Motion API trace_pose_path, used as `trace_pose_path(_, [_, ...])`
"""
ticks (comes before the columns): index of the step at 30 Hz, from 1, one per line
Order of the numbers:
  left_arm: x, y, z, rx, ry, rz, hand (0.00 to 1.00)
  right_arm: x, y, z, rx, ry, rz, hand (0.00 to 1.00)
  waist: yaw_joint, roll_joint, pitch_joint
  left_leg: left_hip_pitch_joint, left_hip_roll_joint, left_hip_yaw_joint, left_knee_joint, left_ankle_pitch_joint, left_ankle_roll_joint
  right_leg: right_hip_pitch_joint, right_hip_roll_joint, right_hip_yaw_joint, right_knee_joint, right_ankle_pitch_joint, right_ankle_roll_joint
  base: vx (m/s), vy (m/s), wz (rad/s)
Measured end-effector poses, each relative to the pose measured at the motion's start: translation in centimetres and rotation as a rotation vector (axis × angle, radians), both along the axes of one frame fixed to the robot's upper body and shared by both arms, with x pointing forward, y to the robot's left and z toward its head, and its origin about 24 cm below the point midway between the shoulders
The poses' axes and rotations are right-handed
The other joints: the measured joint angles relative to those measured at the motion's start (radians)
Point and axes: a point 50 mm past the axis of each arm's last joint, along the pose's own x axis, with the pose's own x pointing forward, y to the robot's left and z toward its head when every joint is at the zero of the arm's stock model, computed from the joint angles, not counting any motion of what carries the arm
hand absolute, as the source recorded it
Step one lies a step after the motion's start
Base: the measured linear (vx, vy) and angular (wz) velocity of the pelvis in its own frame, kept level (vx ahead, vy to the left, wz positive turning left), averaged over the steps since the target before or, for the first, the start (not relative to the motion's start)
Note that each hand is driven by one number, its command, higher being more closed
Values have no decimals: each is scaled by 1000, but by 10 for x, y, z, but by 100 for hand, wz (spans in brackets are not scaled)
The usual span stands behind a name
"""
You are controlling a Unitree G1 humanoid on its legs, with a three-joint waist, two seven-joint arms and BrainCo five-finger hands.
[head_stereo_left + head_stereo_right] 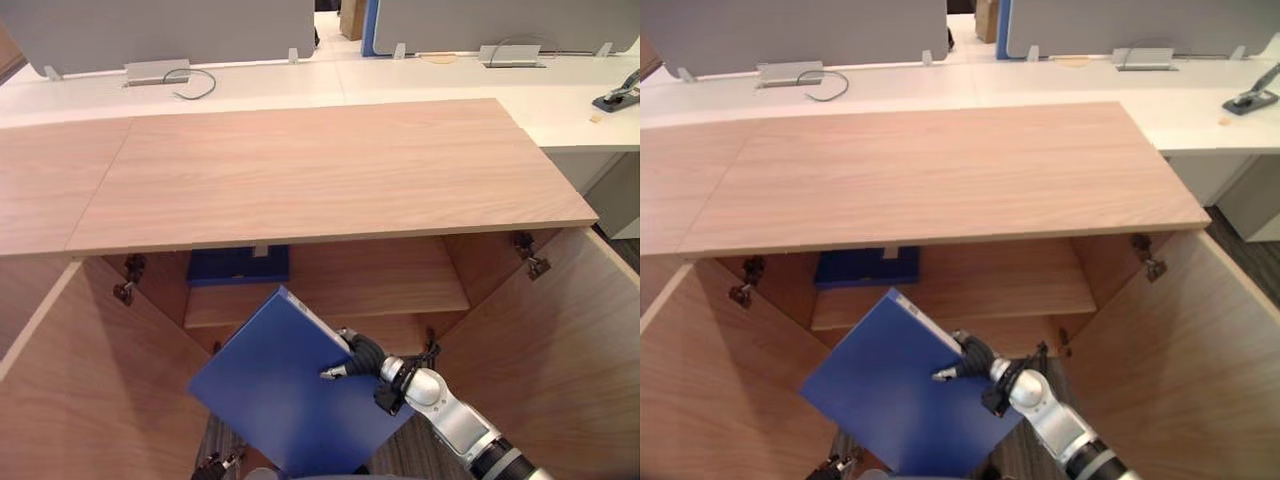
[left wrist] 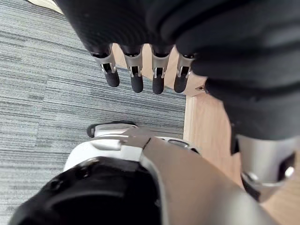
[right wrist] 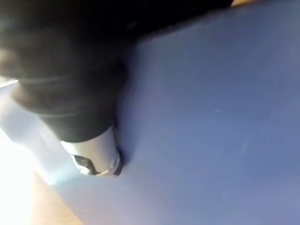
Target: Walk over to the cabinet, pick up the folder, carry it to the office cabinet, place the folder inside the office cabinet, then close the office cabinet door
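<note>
Closest is the blue folder (image 1: 275, 395), tilted, with one corner raised toward the open office cabinet (image 1: 330, 170). It is held low between the left door (image 1: 90, 390) and the right door (image 1: 560, 350), both swung wide. The right hand (image 1: 362, 352) grips it at the right edge, with the thumb pressed on the top cover and the fingers hidden underneath. Inside, a wooden shelf (image 1: 400, 285) carries another blue item (image 1: 238, 265) at the back left. The left hand (image 2: 137, 77) hangs over grey carpet (image 2: 42, 93), its fingers straight and holding nothing.
</note>
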Motion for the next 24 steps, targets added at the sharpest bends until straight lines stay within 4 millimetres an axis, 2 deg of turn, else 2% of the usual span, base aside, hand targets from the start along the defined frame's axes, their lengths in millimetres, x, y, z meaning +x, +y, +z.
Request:
trace_pose_path(1, [0,4,1,9,-2,15,0,0,2,1,8,-4,5,100,1,-13,3,21,-16,4,-50,20,4,-4,-13,0,2,0,6,79,84,13])
trace_pose_path(3, [-7,5,-1,4,16,54,0,-1,3,1,12,0,4,100,4,-18,3,69,-49,20,-135,56,15,-3,-39,2,4,-4,22,41,56,1])
trace_pose_path(6, [-15,3,-2,-3,40,64,0,-1,3,0,17,4,1,100,2,-10,-2,107,-68,33,-197,76,23,-5,-51,14,7,-6,31,28,57,-10])
trace_pose_path(11, [-16,2,-3,-7,42,55,0,-6,-3,-8,19,41,-35,100,-4,-1,-13,141,-74,47,-248,91,18,0,-49,26,6,-10,38,40,-8,-8])
trace_pose_path(14, [-14,0,-2,-11,38,32,0,-8,-11,-20,14,94,-87,100,-13,8,-18,156,-76,49,-275,102,17,2,-43,30,5,-11,38,0,0,0])
trace_pose_path(18, [-11,-4,-1,-18,21,-1,0,-12,-29,-41,66,231,-252,100,-15,22,-28,174,-78,50,-310,120,15,3,-39,32,5,-11,38,0,0,0])
trace_pose_path(22, [-9,-5,0,-21,11,-11,0,-12,-58,-60,218,375,-532,100,-15,26,-30,187,-83,49,-338,138,18,3,-40,32,7,-11,39,-12,4,1])
trace_pose_path(24, [-11,-6,0,-24,21,-8,0,-14,-71,-73,372,480,-750,100,-15,30,-31,200,-88,47,-369,156,20,0,-40,31,11,-13,42,-59,22,2])
